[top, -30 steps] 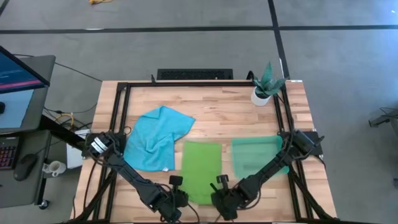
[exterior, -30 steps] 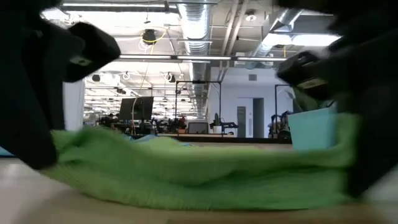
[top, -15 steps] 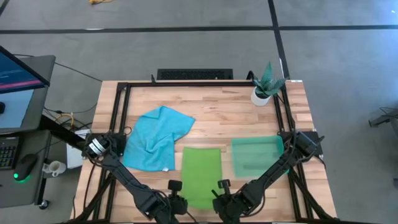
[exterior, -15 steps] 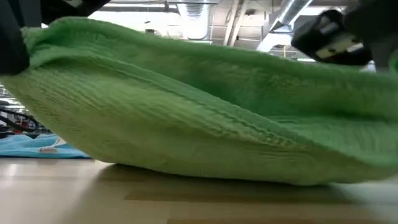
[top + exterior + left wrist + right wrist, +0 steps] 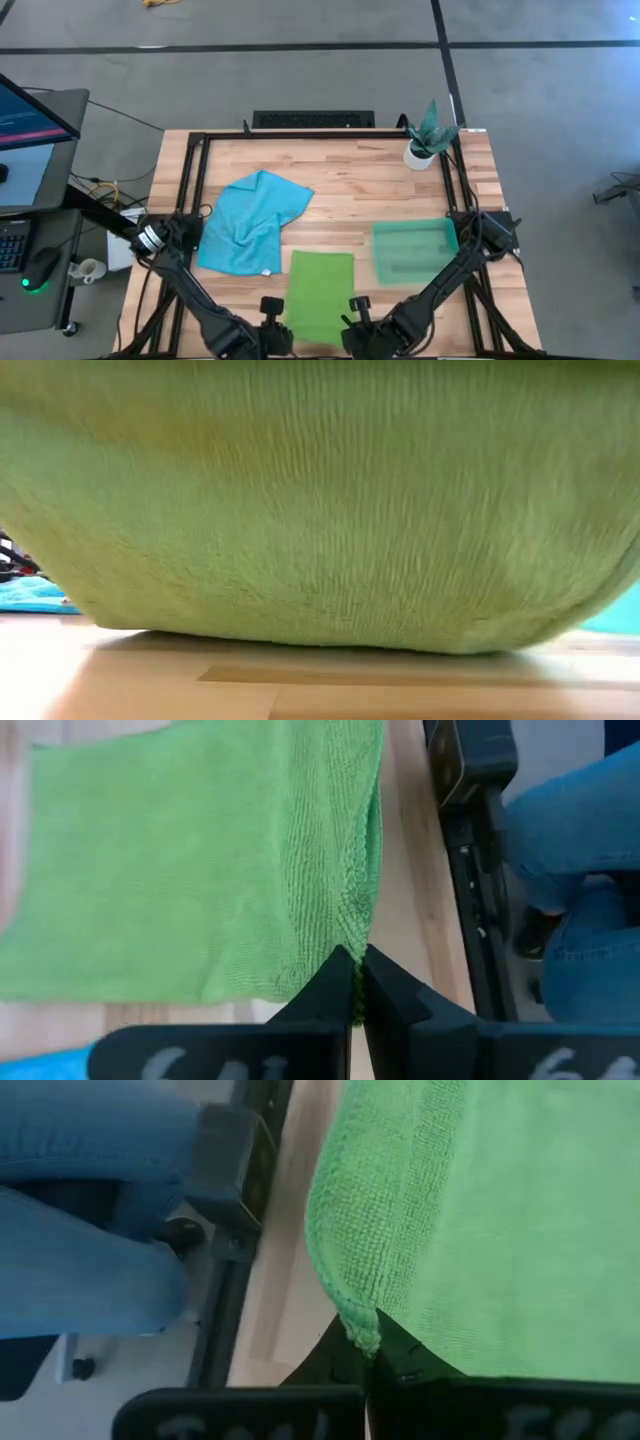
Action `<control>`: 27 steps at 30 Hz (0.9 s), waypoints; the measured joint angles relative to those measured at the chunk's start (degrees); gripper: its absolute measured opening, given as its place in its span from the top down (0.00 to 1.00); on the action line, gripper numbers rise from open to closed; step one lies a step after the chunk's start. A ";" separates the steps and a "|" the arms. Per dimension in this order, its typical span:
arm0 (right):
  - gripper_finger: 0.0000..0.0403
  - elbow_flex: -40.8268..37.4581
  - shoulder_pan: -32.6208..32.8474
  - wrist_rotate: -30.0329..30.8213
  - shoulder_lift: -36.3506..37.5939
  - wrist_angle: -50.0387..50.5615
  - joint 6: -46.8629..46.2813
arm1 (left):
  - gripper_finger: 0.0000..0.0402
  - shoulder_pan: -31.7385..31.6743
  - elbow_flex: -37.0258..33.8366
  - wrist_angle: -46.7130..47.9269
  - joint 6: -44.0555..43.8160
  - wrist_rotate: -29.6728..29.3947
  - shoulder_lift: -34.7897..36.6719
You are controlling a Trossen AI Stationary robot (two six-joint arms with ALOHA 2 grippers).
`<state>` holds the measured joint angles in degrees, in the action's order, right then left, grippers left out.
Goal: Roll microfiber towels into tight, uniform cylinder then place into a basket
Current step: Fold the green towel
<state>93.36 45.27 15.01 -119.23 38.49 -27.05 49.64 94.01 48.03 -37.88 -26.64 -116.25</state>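
The lime green towel lies lengthwise on the table between the turquoise towel and the green basket. Its near end is raised, and it fills the low view. The far part rests flat on the wood. My left gripper is shut on its near left corner and my right gripper is shut on its near right corner. Both grippers stand at the table's near edge, left and right. The turquoise towel lies crumpled and untouched. My left gripper pinches the green towel's near left corner between its two fingers, slanting down from above. That corner is lifted off the table; the cloth runs down from it to the wood. One layer or several, I cannot tell. My right gripper pinches the near right corner between its two fingers, slanting down from above. The hemmed edge beside the fingers curls over thickly. The corner is lifted clear, and the cloth between the two holds sags to the table.
A white pot with a plant stands at the far right corner. A black frame runs around the table. A person's legs in jeans are just beyond the near edge. Bare wood lies between the towels and the far edge.
Both grippers have risen and drawn back toward the table's near edge, staying shut on the green towel's near corners. The towel's near end has lifted off the table and now hangs before the low camera. Its far edge has slid a little toward the near edge.
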 joint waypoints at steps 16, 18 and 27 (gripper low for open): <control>0.98 2.56 -3.67 12.56 0.17 16.03 -8.93 | 1.00 -3.56 0.55 10.92 -5.41 -9.35 0.00; 0.98 2.55 -4.51 12.52 0.14 17.12 -9.94 | 1.00 -4.47 0.15 12.15 -7.01 -9.38 0.00; 0.98 -3.21 -8.33 13.63 -0.14 12.95 -11.00 | 1.00 -8.62 -0.47 13.07 -8.54 -8.14 -0.07</control>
<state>90.15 36.94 28.64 -119.37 51.43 -38.05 41.02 93.54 61.10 -46.41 -34.79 -116.31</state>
